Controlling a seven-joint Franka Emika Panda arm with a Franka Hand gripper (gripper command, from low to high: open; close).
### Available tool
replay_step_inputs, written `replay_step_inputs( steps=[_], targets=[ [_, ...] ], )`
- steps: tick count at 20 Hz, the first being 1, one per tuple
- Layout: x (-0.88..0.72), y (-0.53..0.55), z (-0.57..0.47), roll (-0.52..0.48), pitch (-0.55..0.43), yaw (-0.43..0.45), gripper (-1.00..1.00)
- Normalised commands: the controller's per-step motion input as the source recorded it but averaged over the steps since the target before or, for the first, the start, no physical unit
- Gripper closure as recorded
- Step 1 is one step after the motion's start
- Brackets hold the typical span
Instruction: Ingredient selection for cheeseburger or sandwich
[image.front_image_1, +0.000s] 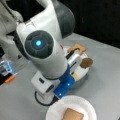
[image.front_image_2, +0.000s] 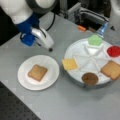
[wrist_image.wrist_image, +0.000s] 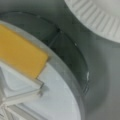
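Note:
One tan-brown toast square (image.front_image_2: 37, 72) lies alone on the white paper plate (image.front_image_2: 23, 80). The other ingredients sit in the white divided tray (image.front_image_2: 80, 53): yellow-orange cheese (image.front_image_2: 69, 64), dark brown patty (image.front_image_2: 90, 78), a second toast (image.front_image_2: 111, 70), red tomato disc (image.front_image_2: 114, 51) and green lettuce (image.front_image_2: 95, 40). My gripper (image.front_image_2: 50, 48) hangs over the table just above the plate's far edge, left of the tray, holding nothing that shows. In the wrist view the cheese (wrist_image.wrist_image: 20, 53) lies close below, at the tray's rim (wrist_image.wrist_image: 62, 82). No stacked sandwich shows.
The arm's blue and white body (image.front_image_1: 50, 62) fills much of a front view, hiding most of the tray. A black cable (image.front_image_2: 52, 22) runs behind the arm. An orange and blue object (image.front_image_2: 81, 28) lies at the table's far side.

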Motion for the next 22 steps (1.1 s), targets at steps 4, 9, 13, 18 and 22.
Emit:
replay_step_inputs(
  steps=[4,9,13,18,22],
  targets=[
    [-0.75,0.35,-0.15,-0.462,-0.181,-0.192,-1.0],
    [-0.63,0.19,-0.13,-0.274,-0.209,-0.122,-1.0],
    [-0.45,0.21,-0.08,-0.216,-0.207,-0.014,-1.0],
    [-0.3,0.35,-0.03,-0.184,-0.151,0.082,-1.0],
    [-0.2,0.39,-0.06,-0.181,-0.16,0.138,-1.0]
  ],
)
